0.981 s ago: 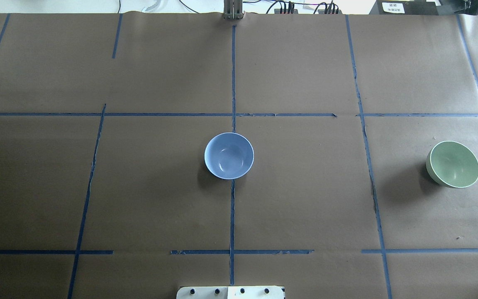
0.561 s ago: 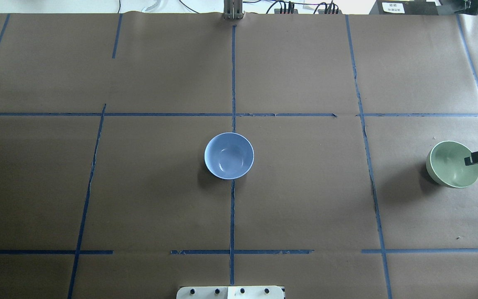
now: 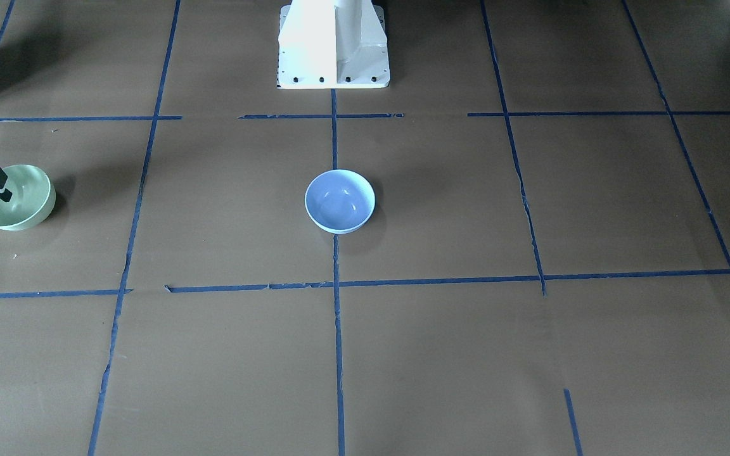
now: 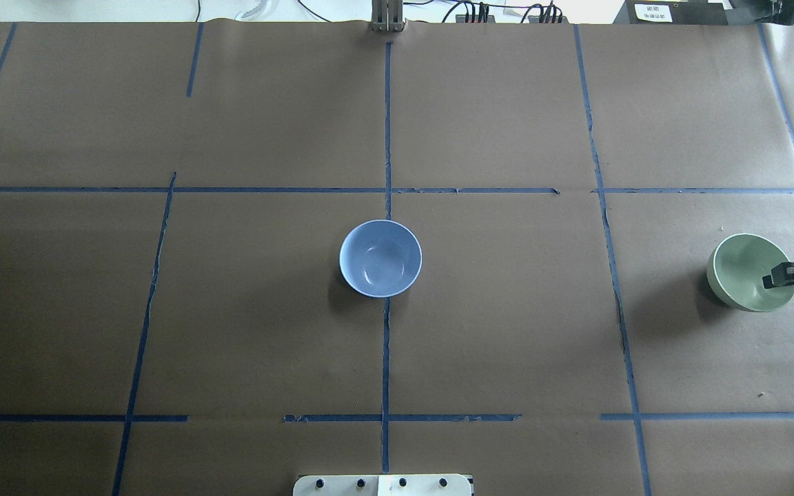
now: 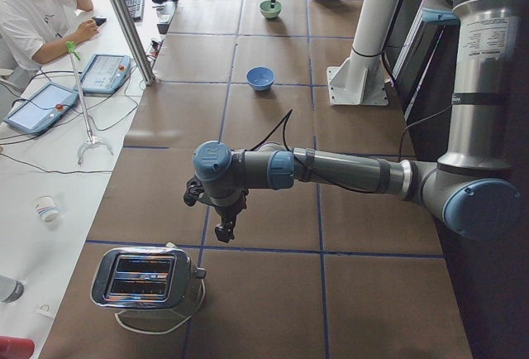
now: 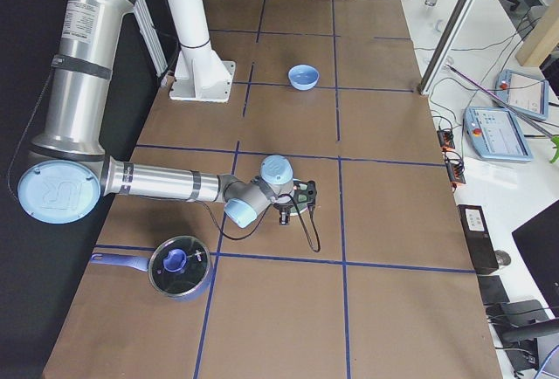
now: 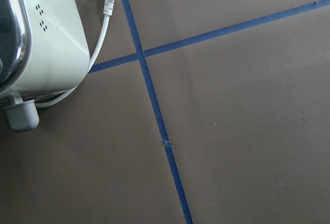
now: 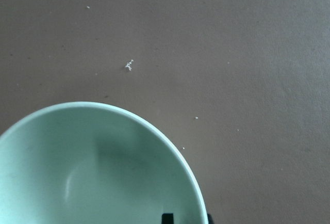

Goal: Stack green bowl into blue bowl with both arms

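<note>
brown paper covers the bench [image 4: 507, 331], cut into squares by lines of blue tape [image 4: 386, 358]. the blue bowl [image 4: 380, 258] sits upright and empty in the middle, right on the centre tape line, out in front of the white pedestal [image 3: 333, 44]. the green bowl [image 4: 741, 269] stands well apart from it, far over on the robot's right side, also upright and empty.

the right claw [image 4: 777, 278] reaches in from that side, with its tips at the green bowl's rim on the side away from the blue bowl. from the right wrist camera i see one black fingertip [image 8: 167, 218] just inside the bowl and the other just outside the wall. the jaws stand apart and straddle the rim. a strip of green shows between the inner tip and the rim, so i read it as gripping nothing (only the very tips are in frame).

the left claw [image 5: 223, 228] hangs high over the bench at the opposite end, well away from both bowls. it points down, near a chrome toaster [image 5: 145, 280]. its wrist camera shows only the toaster's side, a white cord [image 7: 105, 22] and tape, so i cannot tell whether that claw is parted or closed.
</note>
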You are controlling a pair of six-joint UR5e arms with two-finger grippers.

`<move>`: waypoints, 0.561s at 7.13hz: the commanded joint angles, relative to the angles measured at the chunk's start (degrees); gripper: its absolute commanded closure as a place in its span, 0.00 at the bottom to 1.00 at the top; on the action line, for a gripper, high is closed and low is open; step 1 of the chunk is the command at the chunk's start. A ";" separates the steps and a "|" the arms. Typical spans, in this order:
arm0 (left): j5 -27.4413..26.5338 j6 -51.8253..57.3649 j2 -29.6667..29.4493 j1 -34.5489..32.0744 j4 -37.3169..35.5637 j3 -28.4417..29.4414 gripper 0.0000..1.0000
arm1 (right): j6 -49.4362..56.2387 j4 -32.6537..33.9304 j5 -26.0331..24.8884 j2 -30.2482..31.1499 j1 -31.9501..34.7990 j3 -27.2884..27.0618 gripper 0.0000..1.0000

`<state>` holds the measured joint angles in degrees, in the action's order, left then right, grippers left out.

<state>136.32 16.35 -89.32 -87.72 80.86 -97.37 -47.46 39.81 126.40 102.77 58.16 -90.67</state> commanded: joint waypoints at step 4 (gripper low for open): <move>-0.08 -0.17 0.02 0.00 0.00 -0.36 0.00 | -9.00 26.25 2.98 -14.62 -0.58 -13.35 1.00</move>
<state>136.30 16.25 -89.30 -87.71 80.86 -97.68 -51.21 53.80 129.11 95.98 58.17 -99.03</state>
